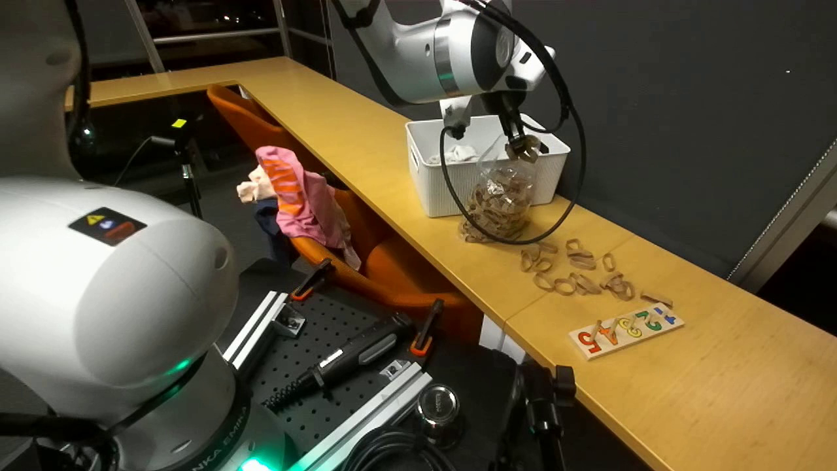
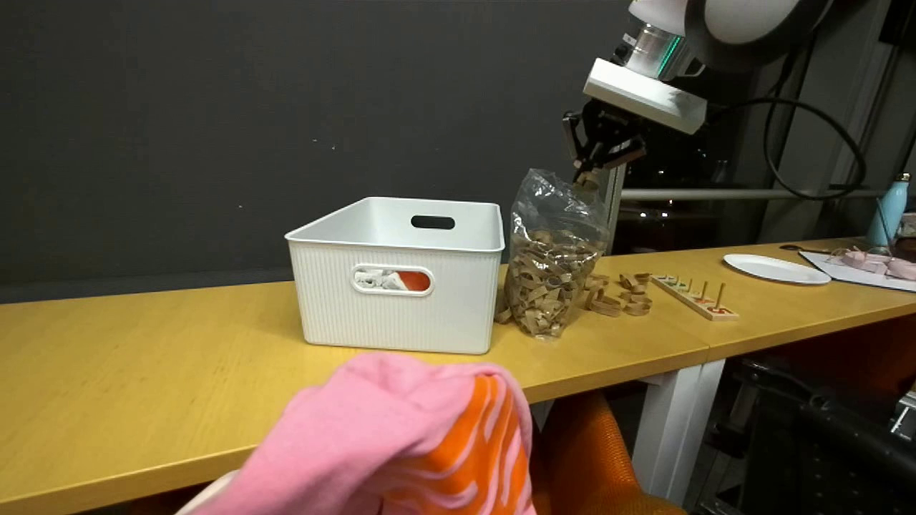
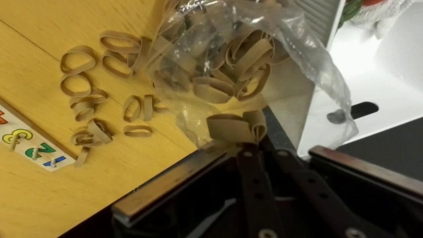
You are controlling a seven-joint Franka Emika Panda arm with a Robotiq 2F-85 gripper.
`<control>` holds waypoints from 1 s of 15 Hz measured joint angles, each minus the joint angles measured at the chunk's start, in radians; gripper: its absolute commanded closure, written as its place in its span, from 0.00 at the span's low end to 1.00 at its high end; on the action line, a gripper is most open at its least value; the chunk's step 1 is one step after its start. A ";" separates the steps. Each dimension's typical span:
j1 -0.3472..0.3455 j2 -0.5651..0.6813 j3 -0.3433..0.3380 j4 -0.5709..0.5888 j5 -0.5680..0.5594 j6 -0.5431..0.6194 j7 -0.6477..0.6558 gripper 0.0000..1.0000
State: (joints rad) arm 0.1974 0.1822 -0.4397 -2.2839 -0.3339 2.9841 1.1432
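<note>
At least one brown rubber band [image 3: 228,129] is pinched in the closed end effector [image 3: 259,147], near the centre of the wrist frame, at the open top of a clear plastic bag [image 2: 533,204]. More bands [image 2: 540,286] fill the bag's lower part; a white basket [image 2: 393,322] stands just beside it, centre of an exterior view. Loose bands [image 1: 582,263] lie on the counter [image 1: 752,379] near a numbered peg board [image 1: 624,332], lower right of an exterior view
</note>
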 measured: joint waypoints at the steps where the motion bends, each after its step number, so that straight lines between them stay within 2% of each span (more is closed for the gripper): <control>1: 0.004 0.011 0.000 0.000 0.000 0.000 0.000 0.99; 8: 0.022 0.062 -0.002 0.008 -0.005 0.001 0.004 0.99; 14: 0.056 0.064 -0.021 0.036 -0.052 0.001 0.025 0.99; 15: 0.061 0.064 -0.023 0.042 -0.056 0.001 0.028 0.91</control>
State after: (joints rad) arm 0.2587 0.2466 -0.4627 -2.2422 -0.3900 2.9849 1.1707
